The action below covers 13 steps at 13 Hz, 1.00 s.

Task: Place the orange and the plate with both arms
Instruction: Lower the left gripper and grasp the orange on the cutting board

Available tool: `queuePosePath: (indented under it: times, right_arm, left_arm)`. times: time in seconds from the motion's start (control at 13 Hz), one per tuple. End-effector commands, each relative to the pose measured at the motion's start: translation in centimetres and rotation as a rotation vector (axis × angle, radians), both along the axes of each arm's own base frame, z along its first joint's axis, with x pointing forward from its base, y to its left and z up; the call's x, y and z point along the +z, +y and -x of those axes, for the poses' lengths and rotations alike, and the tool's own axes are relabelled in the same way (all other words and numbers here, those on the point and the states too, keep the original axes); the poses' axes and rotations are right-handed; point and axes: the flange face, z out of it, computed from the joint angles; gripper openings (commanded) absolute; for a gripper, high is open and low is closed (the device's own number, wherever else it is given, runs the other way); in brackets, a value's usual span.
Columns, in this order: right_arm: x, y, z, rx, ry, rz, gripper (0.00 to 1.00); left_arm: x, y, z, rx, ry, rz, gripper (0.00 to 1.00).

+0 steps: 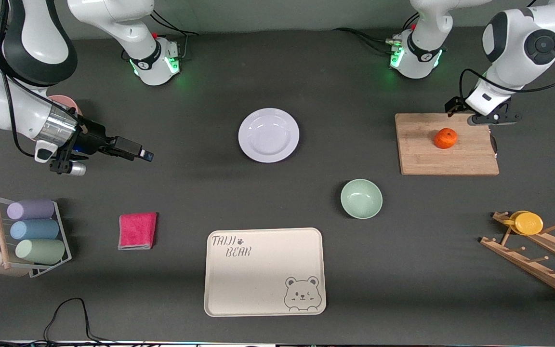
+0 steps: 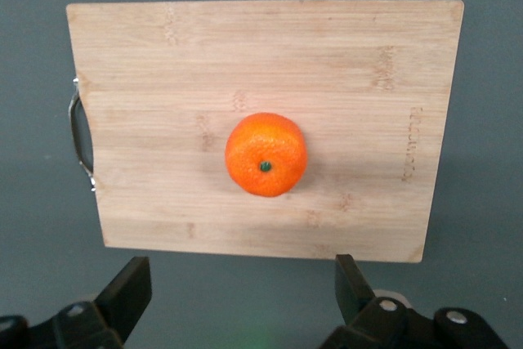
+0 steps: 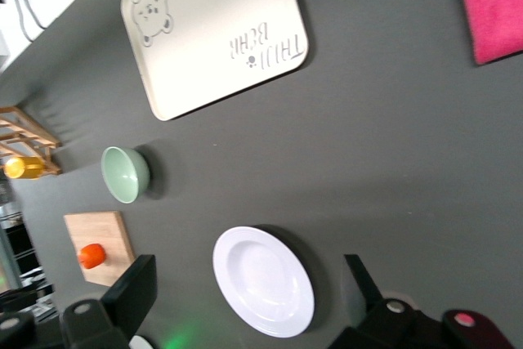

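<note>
Left gripper [image 2: 241, 300] spread wide, empty, hovering at the edge of the cutting board [image 1: 448, 144], orange [image 1: 445, 138] just ahead on it. Right gripper [image 3: 249, 296] likewise parted, plate [image 1: 268, 135] well off, untouched. Nothing grasped or placed yet.

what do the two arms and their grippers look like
Both arms are glossy white with black joint bands; black cables trail along them, and their bases glow green. The right gripper is black on a silver wrist collar. The left gripper is black, with wedge-shaped fingers.
</note>
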Motion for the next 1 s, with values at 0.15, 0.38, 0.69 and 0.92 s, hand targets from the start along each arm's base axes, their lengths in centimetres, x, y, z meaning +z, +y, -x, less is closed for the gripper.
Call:
queuePosePath:
  times: [0.15, 0.38, 0.69, 0.92]
  right_arm:
    - [-2.0, -0.6, 0.6, -0.019, -0.049, -0.02, 1.0]
    - [-2.9, -0.5, 0.9, -0.013, -0.054, -0.055, 1.0]
    - [-5.2, -0.5, 1.6, 0.004, -0.077, -0.138, 1.0]
    - [-5.8, -0.5, 1.6, 0.004, -0.067, -0.138, 1.0]
  left_arm:
    - [-5.5, 1.2, -1.6, 0.009, -0.007, 0.005, 1.0]
    - [-9.0, 0.8, -2.1, -0.004, -0.014, 0.017, 1.0]
    - [-11.1, 0.5, -1.4, -0.006, 0.013, 0.024, 0.99]
    - [-11.5, 0.3, -1.0, 0.028, 0.023, 0.021, 0.99]
